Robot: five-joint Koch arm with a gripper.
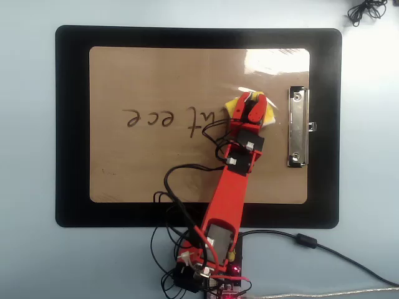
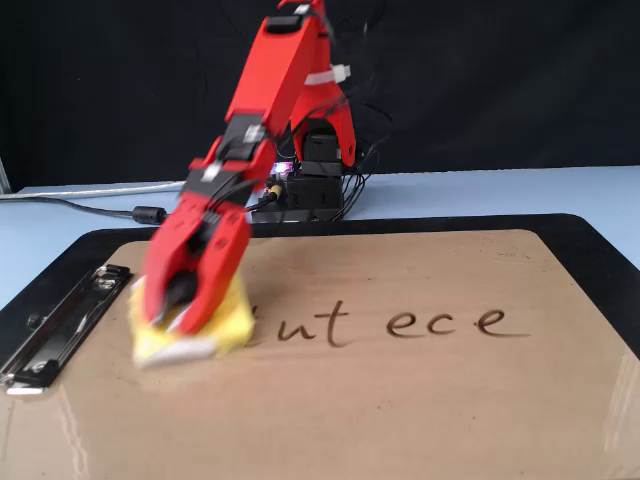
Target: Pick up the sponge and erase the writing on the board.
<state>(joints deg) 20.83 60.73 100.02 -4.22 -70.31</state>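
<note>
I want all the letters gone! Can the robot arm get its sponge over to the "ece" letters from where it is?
Probably yes. The gripper holds the sponge by the clip, and the board toward the letters is bare, with nothing in the way.

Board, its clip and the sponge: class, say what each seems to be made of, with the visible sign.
The board: probably hardboard or laminate, tan-brown and glossy, with a window glare. The clip: metal by its look, silver and shiny. The sponge: soft foam most likely, matte yellow on a white layer, held in the gripper.
</note>
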